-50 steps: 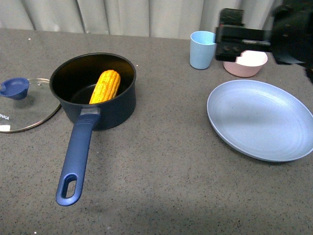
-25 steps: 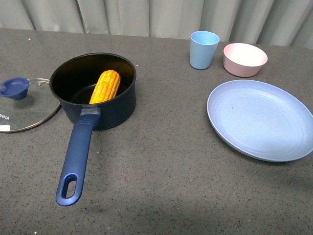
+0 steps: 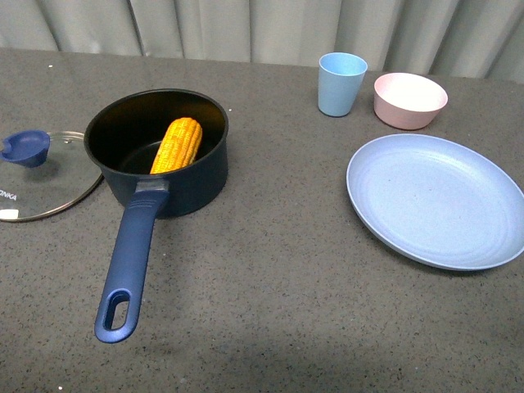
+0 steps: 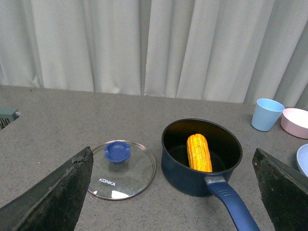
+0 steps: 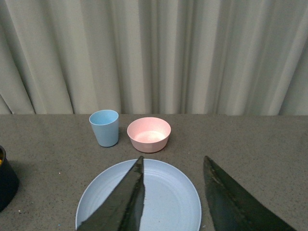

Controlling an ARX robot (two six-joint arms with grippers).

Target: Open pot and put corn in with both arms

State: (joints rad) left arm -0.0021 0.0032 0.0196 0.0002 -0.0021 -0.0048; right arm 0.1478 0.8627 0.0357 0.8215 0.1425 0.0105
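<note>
Both grippers' tips are in view: the left gripper [image 4: 173,192] gapes wide, framing the pot [image 4: 201,159] holding the corn [image 4: 198,152]; the right gripper [image 5: 175,199] stands parted and empty over the plate [image 5: 96,202].

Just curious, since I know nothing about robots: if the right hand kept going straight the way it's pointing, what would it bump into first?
Probably the blue plate, which lies right under and ahead of the right hand; its fingers stand apart. Beyond it stands the pink bowl. Depth is hard to judge, so it might pass above the plate.
</note>
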